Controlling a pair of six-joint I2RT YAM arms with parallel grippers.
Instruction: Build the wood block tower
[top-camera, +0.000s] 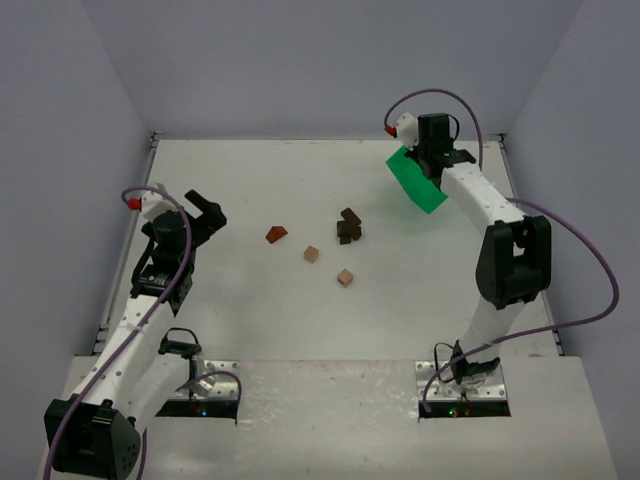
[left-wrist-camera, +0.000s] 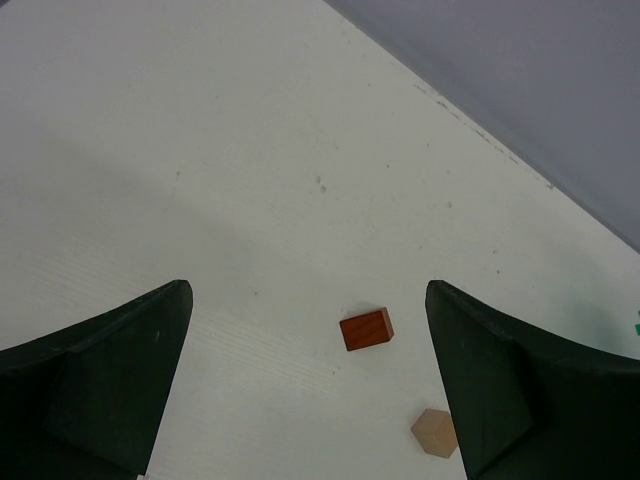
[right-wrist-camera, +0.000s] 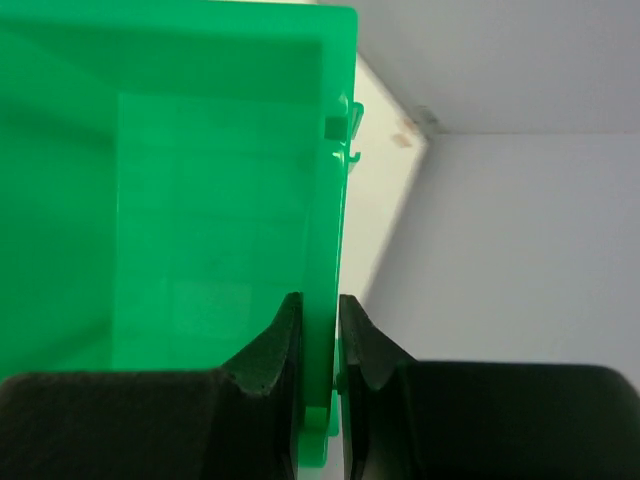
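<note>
Okay, your left pincer (top-camera: 207, 208) gapes wide, empty, at left; your right pincer (right-wrist-camera: 318, 300) pinches the green plastic bin (right-wrist-camera: 200, 200) wall, far right. Scattered mid-surface (top-camera: 250, 170): reddish-brown wooden block (top-camera: 276, 234), light tan wooden cube (top-camera: 345, 277), dark brown wooden block cluster (top-camera: 349, 227).

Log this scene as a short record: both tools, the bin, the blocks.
left tool: open, empty, aimed toward small reddish-brown wooden block
right tool: shut on wall of tilted green plastic bin, far right
dark brown wooden blocks: clustered mid-table
light tan wooden blocks: two, lying apart
tower: blocks mostly scattered
</note>
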